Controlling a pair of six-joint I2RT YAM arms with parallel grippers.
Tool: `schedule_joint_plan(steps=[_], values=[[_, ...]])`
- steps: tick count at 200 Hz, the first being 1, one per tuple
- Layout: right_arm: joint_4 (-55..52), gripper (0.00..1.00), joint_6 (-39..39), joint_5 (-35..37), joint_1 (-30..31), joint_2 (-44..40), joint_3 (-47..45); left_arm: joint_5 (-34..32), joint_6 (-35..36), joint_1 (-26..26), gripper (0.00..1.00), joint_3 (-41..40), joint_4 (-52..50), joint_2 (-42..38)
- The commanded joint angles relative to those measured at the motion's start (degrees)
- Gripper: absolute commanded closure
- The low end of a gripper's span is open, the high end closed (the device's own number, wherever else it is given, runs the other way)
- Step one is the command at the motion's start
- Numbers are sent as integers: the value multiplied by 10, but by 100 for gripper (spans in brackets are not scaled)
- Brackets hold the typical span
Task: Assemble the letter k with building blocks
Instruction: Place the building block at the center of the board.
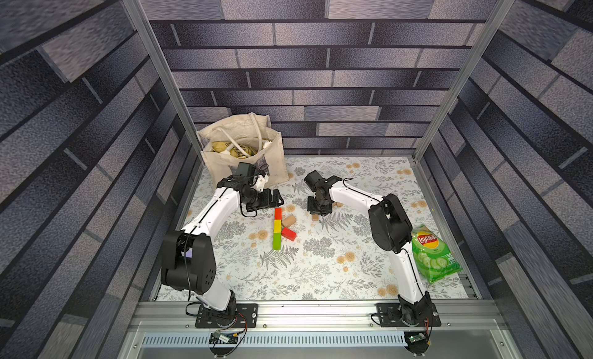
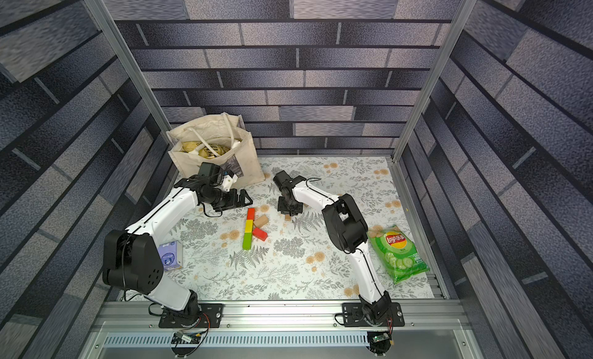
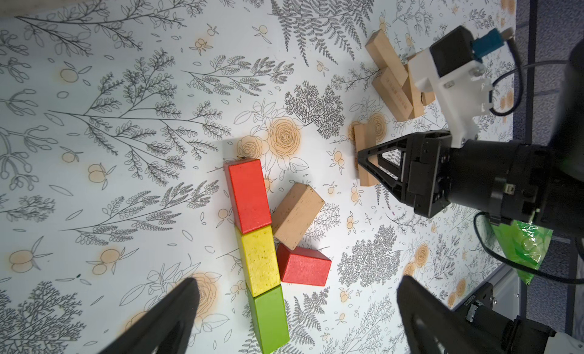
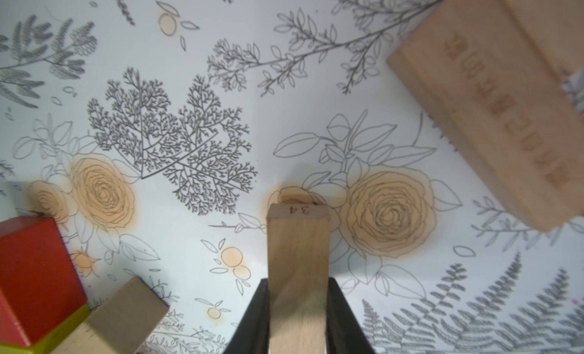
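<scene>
Floral mat point(image 1: 321, 270); right pincer point(image 4: 297, 283) tight around plain block point(image 4: 297, 241) (one end cut off), left pincer point(image 3: 297, 279) agape.

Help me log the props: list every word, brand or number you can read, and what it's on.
"Lay's": green crisp packet.
"50": same packet; smaller print unreadable.
"34": end of the plain block shut in the right gripper.
Engraved characters on another plain block: blurred, unreadable.
Print on the blue-and-white box: too small.
</scene>
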Motion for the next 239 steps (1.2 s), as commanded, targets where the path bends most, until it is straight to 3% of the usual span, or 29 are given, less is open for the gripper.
schedule_joint_plan(steps=[1, 76, 134, 163, 239], values=[[-13, 92, -3, 9, -3, 6, -4, 23, -11, -2, 0, -8, 1, -13], [-15, 88, -5, 19, -2, 5, -17, 84, -5, -46, 0, -13, 13, -5], [-12, 78, -5, 17, -3, 7, -22, 80, -4, -46, 0, -11, 9, 0], [-8, 66, -4, 16, -3, 6, -24, 78, -3, -46, 0, -11, 7, -1], [0, 62, -4, 16, -2, 1, -30, 73, -2, -45, 0, -8, 4, 0]])
